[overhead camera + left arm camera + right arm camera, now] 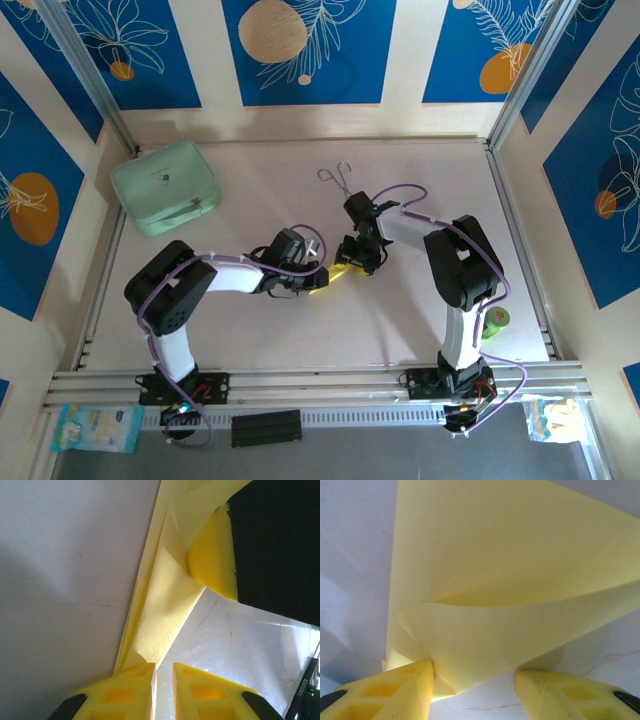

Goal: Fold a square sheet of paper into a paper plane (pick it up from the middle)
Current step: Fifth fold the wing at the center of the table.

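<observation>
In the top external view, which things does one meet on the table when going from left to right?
mint-green case → left hand → yellow paper → right hand → green roll

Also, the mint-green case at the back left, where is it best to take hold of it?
Probably by the small handle on the long side of the mint-green case that faces the arms. Come down from above and close across it, since the rounded body looks too wide to span.
</observation>
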Robot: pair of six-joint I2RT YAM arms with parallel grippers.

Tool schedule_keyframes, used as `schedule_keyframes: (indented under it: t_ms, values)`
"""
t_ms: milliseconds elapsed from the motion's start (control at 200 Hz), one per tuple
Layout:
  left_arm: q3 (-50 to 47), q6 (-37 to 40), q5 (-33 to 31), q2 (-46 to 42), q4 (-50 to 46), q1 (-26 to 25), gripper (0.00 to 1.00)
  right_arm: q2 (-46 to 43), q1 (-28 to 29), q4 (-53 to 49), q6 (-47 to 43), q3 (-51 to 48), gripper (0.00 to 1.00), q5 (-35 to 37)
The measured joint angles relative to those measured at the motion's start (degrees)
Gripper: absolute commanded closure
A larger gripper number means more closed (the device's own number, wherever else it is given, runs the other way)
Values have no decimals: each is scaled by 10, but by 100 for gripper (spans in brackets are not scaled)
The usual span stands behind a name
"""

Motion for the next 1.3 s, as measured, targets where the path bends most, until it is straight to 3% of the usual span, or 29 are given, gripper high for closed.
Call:
schedule_keyframes:
  t_ms: [725, 1005, 1131, 1296]
  values:
    - [4, 0, -11, 1, -23, 0, 86, -27, -4, -1, -14, 3, 44, -9]
    - [11, 0, -13, 2, -41, 0, 89, -170, -35, -5, -20, -44, 45, -17]
    - [13, 0, -13, 2, -47, 0, 90, -218, -24, 37, -18, -84, 51, -25]
    - [18, 0, -13, 3, -55, 0, 91, -203, 7, 100, -4, -118, 70, -38]
